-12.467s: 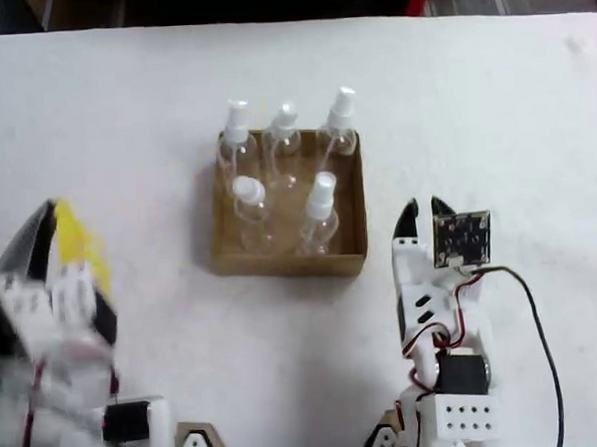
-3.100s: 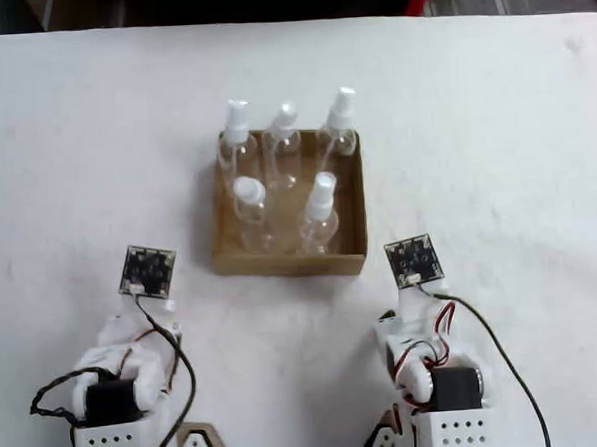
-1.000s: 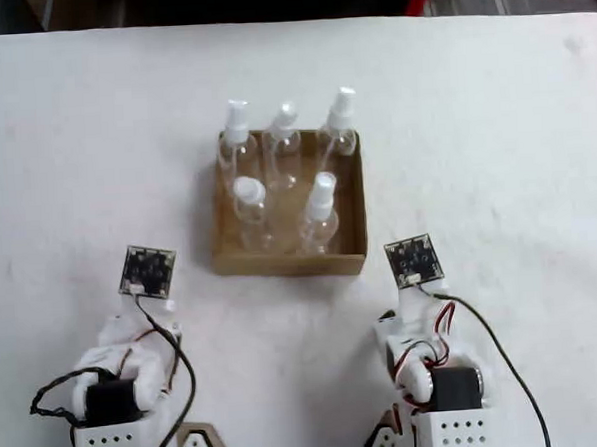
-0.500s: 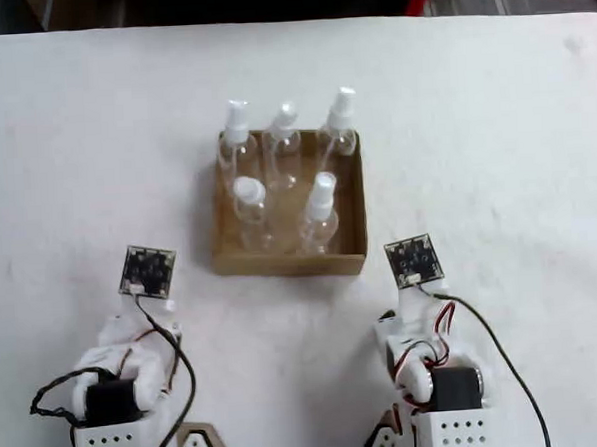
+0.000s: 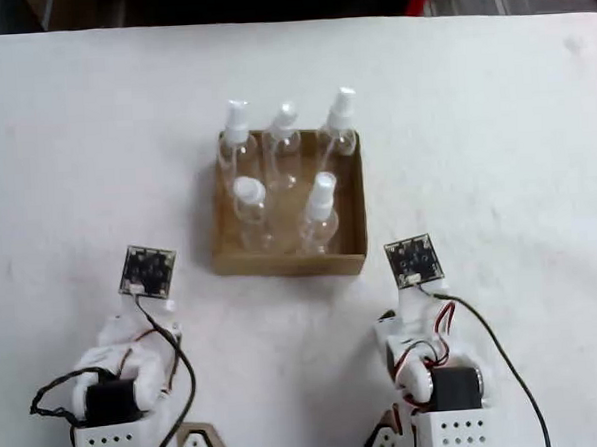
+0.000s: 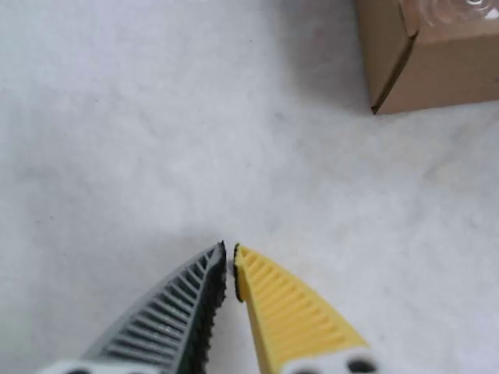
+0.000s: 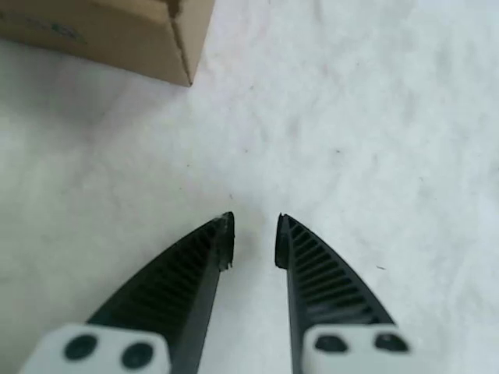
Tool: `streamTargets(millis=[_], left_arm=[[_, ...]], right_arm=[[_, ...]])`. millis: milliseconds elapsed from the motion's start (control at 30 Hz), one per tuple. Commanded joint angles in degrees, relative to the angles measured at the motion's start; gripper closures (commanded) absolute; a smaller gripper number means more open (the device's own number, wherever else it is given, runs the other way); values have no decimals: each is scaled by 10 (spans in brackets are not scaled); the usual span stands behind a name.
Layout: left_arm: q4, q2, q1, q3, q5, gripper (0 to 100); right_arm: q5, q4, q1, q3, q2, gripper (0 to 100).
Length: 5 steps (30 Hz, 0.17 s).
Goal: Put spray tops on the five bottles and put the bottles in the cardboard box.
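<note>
Five clear bottles (image 5: 320, 214) with white spray tops (image 5: 238, 112), upright inside the cardboard box (image 5: 290, 261) at mid-desk (image 5: 494, 123). Left tool (image 6: 231, 255) low over the desk, tips pressed together, gripping nothing, box corner ahead and well apart. Right tool (image 7: 253, 232) likewise over the desk, tips a narrow gap apart, gripping nothing, box corner ahead, not touching.

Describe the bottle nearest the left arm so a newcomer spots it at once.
At mid-table sits the cardboard box. Five bottles with white spray tops stand inside, three along the far wall, two nearer. The target bottle is the nearer-row one on the side of the left arm; its neighbour sits toward the right arm.
</note>
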Motion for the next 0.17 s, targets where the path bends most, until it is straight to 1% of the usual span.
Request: streamTargets(millis=[0, 133], left_arm=[[4, -6, 1, -2, 7, 976], [4, -6, 1, -2, 7, 976]], right_arm=[[5, 2, -2, 5, 0, 925], [5, 2, -2, 5, 0, 925]])
